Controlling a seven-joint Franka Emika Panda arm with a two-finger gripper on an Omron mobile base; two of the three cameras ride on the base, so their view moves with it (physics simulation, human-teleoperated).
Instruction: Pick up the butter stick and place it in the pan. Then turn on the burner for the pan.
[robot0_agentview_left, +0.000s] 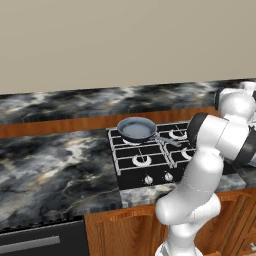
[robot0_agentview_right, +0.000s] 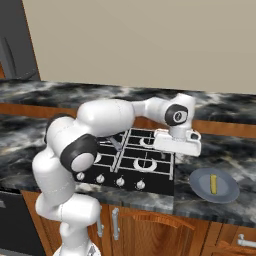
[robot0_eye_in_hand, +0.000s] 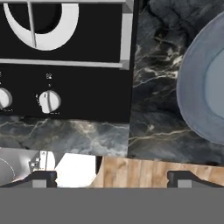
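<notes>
Sitting on the back left burner (robot0_agentview_left: 134, 141) of the black cooktop (robot0_agentview_left: 131, 175) is the pan (robot0_agentview_left: 136, 129), its blue-grey inside showing bare and its thin dark handle (robot0_agentview_left: 167, 140) pointing to the right across the grate bars. The marble counter (robot0_agentview_left: 50, 165) is spreading out to the left of the cooktop, and small silver knobs (robot0_agentview_left: 148, 179) are lining the cooktop's front edge. The white arm (robot0_agentview_right: 107, 117) is reaching over the cooktop from the left of the right base view, and its hand is hovering above the cooktop's right edge. The gripper (robot0_eye_in_hand: 111, 177) is pointing down with its two dark fingertips (robot0_eye_in_hand: 43, 177) standing wide apart and holding nothing. Beneath it in the hand view, a knob (robot0_eye_in_hand: 49, 101) and the cooktop's corner are lying to the left, the marble in the middle, and the rim of a blue-grey plate (robot0_eye_in_hand: 192, 94) to the right. On the counter right of the cooktop, the butter stick (robot0_agentview_right: 214, 184) is lying on that plate (robot0_agentview_right: 200, 186), well apart from the pan.
</notes>
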